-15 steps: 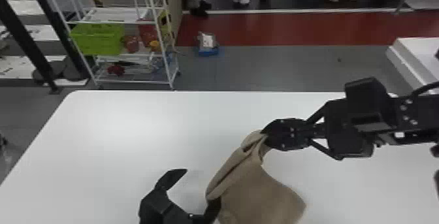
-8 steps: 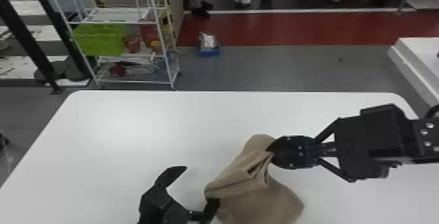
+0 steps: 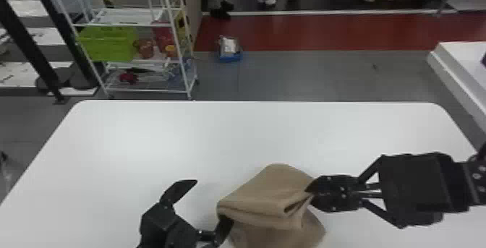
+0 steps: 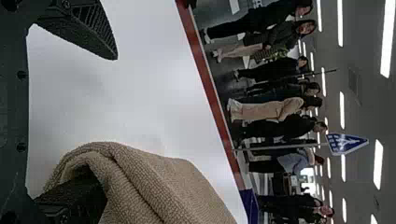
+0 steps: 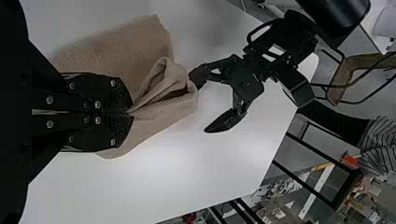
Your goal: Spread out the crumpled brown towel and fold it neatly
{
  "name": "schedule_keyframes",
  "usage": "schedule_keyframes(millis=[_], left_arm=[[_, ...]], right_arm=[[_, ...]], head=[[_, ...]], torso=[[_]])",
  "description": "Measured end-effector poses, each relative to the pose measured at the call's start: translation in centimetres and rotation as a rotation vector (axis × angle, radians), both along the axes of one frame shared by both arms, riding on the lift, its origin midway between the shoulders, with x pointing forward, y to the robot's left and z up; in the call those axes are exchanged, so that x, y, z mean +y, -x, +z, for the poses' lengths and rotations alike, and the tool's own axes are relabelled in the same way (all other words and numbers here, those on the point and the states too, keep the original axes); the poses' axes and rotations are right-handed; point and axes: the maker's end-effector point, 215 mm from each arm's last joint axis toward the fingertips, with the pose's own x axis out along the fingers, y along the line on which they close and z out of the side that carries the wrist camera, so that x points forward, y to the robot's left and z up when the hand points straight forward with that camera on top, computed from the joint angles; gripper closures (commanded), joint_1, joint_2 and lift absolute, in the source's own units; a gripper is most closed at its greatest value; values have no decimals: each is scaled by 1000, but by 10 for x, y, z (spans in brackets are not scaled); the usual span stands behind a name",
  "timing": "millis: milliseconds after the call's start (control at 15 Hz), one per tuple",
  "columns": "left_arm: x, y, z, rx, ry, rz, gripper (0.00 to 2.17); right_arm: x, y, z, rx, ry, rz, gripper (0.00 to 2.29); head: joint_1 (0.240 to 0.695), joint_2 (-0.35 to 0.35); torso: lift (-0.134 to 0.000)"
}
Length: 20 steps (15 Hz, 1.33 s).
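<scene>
Head view: right pincer [image 3: 309, 192], closed on the brown towel [image 3: 267, 195], has pulled nearer, probably starting a fold; left pincer [image 3: 214, 201] gapes wide, one finger under cloth.

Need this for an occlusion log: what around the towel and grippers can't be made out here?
Near end of the brown towel: head view, cut off by the bottom edge.
Tip of one jaw of the left gripper, inside the towel: left wrist view, covered by cloth.
Cloth inside the right gripper: right wrist view, hidden between its shut jaws.
Layer count in the fold: head view, inner layers covered by outer cloth.
</scene>
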Motion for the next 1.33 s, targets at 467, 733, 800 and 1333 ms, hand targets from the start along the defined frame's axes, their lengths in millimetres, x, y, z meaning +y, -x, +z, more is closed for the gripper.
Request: schedule_keyframes(millis=[467, 733, 800, 1333], left_arm=[[1, 2, 2, -9, -1, -2, 70], [2, 3, 0, -6, -2, -1, 66], [1, 3, 0, -7, -1, -2, 66], [-1, 4, 2, -21, 6, -4, 66]], right_arm=[[-12, 26, -37, 33, 113, 31, 1325], [-15, 38, -54, 50, 168, 54, 1325], [-12, 41, -60, 55, 178, 65, 1325], [3, 49, -89, 48, 229, 130, 238]], head=[[695, 36], [695, 32], [695, 33], [695, 59]], torso=[[-122], [-122], [-122], [-122]])
